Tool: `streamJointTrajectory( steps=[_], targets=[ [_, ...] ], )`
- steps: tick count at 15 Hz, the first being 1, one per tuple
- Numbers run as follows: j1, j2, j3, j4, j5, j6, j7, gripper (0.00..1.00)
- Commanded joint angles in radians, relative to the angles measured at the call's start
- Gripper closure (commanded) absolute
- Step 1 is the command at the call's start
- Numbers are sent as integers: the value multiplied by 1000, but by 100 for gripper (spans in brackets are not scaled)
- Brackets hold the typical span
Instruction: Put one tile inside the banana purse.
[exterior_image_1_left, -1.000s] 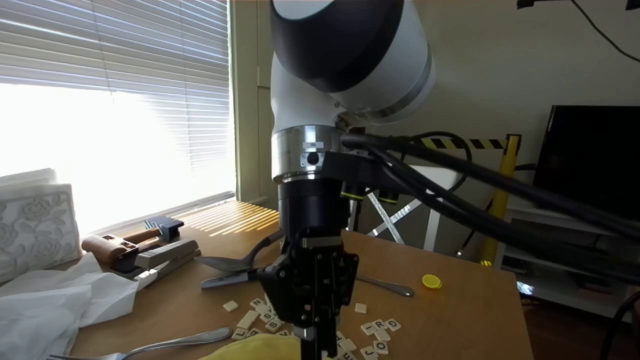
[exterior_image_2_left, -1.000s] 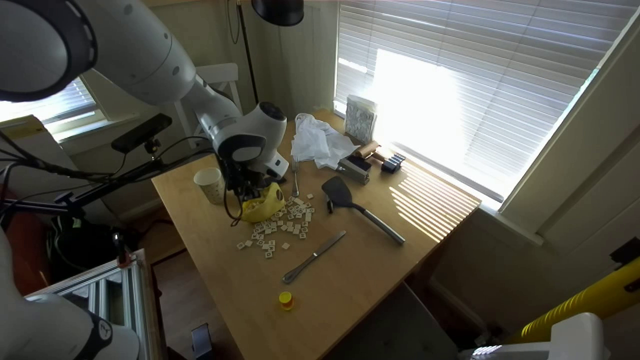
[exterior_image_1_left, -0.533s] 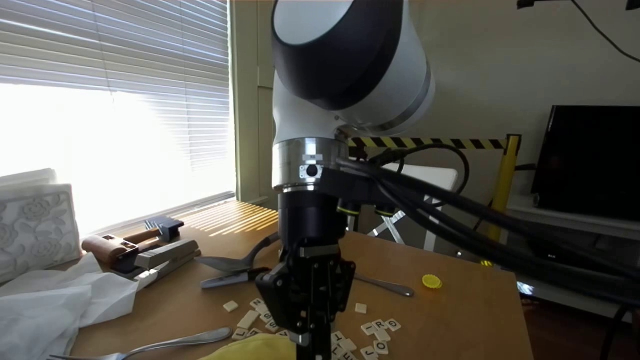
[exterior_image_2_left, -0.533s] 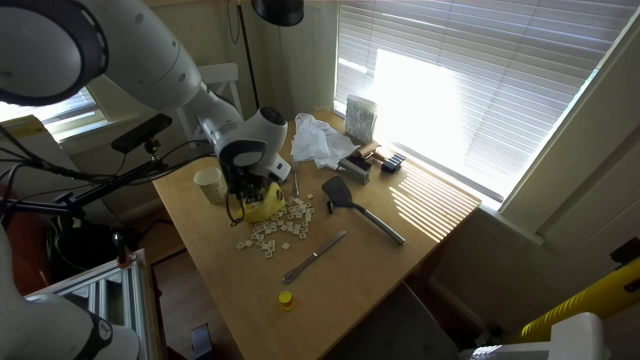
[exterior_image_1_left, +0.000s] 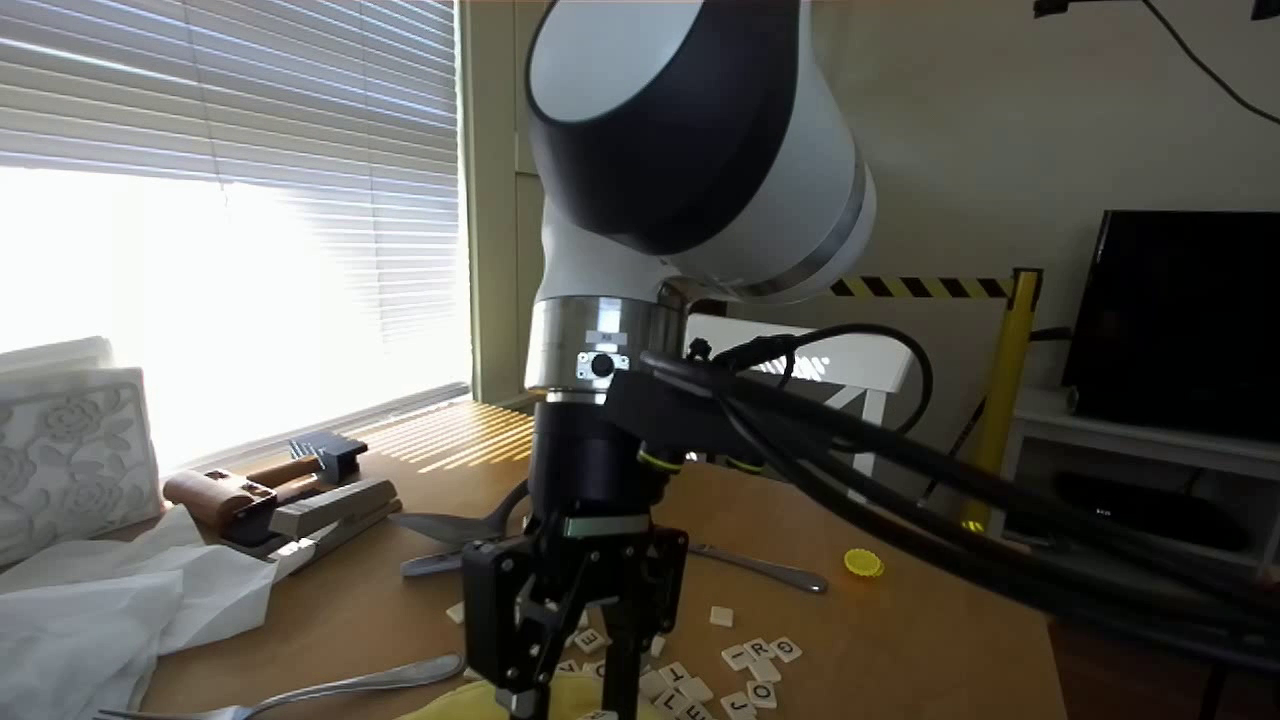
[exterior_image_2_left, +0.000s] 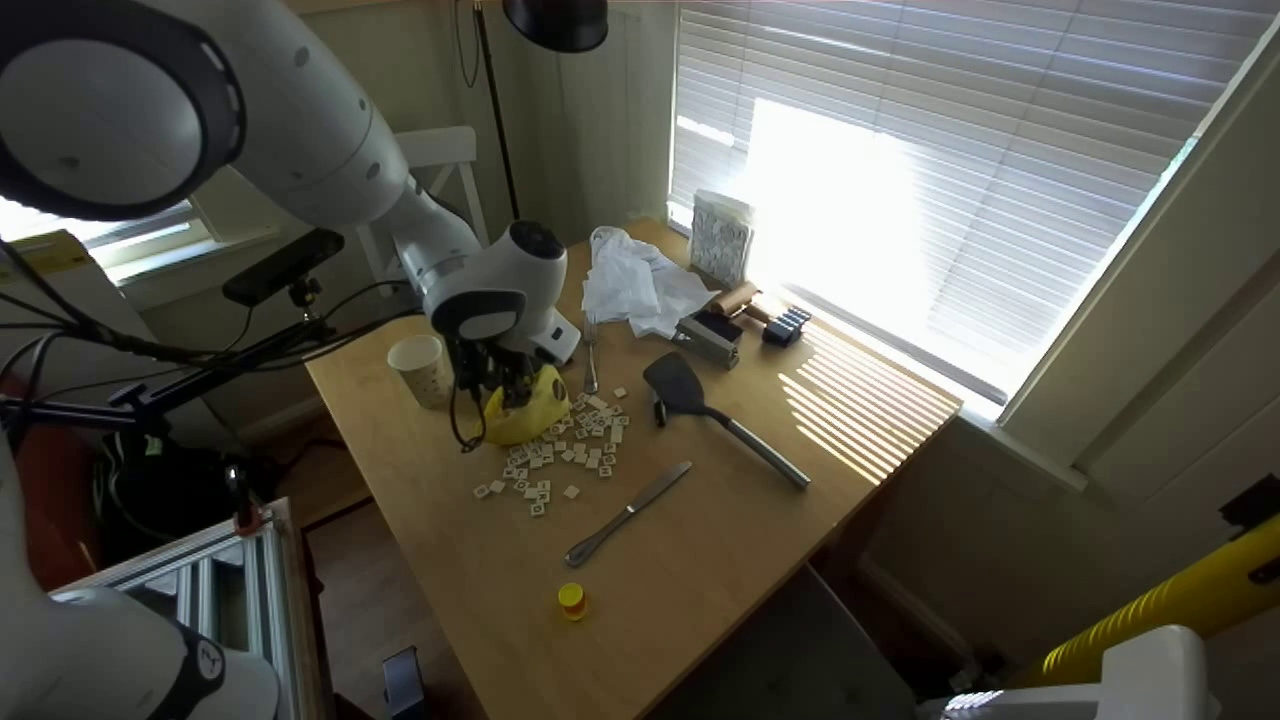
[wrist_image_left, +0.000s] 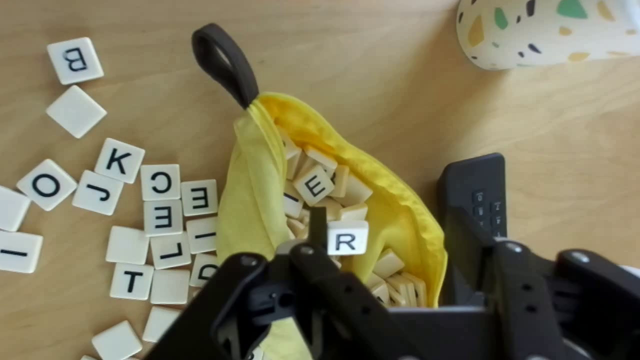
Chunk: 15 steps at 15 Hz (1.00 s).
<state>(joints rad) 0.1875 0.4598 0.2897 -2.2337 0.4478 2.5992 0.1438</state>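
Pincer (wrist_image_left: 389, 225): released, fingers standing well apart with nothing gripped between them; in the wrist view one finger shows over the mouth of the purse (wrist_image_left: 251, 199), the other over the remote (wrist_image_left: 472, 172) beside it. R tile (wrist_image_left: 347, 238): within the outline of the mouth, just beside a finger; whether it touches that finger, is dropping or rests on the inner tiles (wrist_image_left: 312, 186) cannot be determined; taken to be the tile for delivery. Purse: on the tabletop (exterior_image_2_left: 720, 540), between the loose tiles (wrist_image_left: 167, 220) and the cup (exterior_image_2_left: 418, 370), which is near the left corner in an exterior view; well apart from the sunlit window edge.

Handling, tile: judged light, rigid and smooth; liable to slip or twist if pinched off-centre, unlikely to break; best taken by two opposite side edges. Handling, purse: judged thin, soft cloth, weighted by its contents; the wall would likely fold under a finger; if it must be moved, take the gathered end below the dark loop (wrist_image_left: 241, 80), not the slack rim. Progress: judged at or close to the drop; confirm R tile lies inside before lifting clear; a finger could snag the rim.
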Motion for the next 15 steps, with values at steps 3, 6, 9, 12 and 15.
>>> streamJointTrajectory(
  steps=[3,6,9,12,15],
  targets=[
    [-29,23,64,1,99,73,-47,0],
    [-35,27,81,-3,119,94,-61,0],
    [-45,32,93,-4,131,109,-73,0],
    [-42,22,82,-11,123,91,-58,0],
    [-33,-145,33,-70,79,-158,82,0]
  ],
)
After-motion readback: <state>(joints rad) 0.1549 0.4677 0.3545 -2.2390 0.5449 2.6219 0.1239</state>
